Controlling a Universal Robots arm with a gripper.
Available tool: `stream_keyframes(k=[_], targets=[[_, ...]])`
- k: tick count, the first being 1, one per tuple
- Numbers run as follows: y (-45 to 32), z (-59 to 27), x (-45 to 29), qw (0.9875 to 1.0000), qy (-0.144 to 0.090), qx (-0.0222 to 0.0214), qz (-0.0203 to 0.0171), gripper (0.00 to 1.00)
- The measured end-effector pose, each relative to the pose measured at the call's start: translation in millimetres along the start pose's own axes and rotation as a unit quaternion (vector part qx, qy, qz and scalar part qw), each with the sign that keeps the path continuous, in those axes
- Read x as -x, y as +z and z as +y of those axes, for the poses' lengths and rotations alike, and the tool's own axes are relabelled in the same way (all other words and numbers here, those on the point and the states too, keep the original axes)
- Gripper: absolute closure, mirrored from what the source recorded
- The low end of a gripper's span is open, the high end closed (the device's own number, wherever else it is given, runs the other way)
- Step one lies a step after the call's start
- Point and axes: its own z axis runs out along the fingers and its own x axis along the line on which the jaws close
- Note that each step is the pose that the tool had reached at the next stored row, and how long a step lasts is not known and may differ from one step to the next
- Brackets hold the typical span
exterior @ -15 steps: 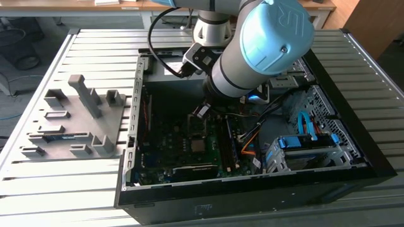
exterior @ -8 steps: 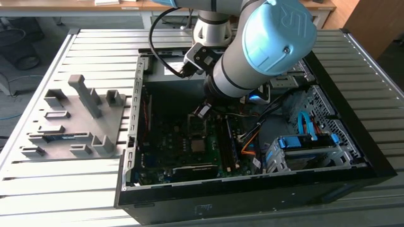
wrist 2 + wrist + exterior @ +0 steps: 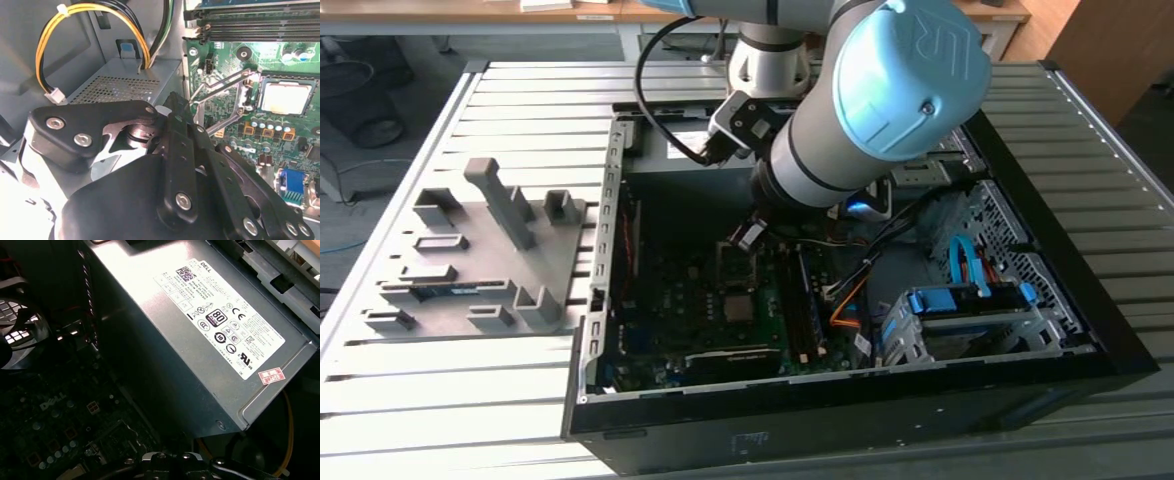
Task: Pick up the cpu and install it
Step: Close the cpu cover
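Observation:
The cpu (image 3: 284, 97), a small square chip with a pale silver top, lies flat in its socket on the green motherboard (image 3: 235, 145), and it appears as a pale square (image 3: 738, 305) in the exterior view. The socket's metal retention frame (image 3: 220, 92) stands swung open beside it, toward the power supply. My gripper (image 3: 747, 237) hangs inside the open computer case, just above the board and a short way from the socket on the power-supply side. Its black linkage (image 3: 175, 102) sits apart from the chip, with nothing seen in its grasp.
The grey power supply box (image 3: 200, 340) with yellow and black cables (image 3: 75, 30) sits close beside the gripper. Memory slots (image 3: 250, 27) run along the socket. A grey fixture plate (image 3: 480, 260) lies at the exterior view's left of the case, and drive cages (image 3: 974, 300) are at its right.

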Motion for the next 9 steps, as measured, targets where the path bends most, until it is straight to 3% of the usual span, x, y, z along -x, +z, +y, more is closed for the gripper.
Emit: stream_keyframes(k=[9], targets=[[-1.3, 0.1, -0.4, 1.0, 0.0, 0.0, 0.0001, 0.9]])
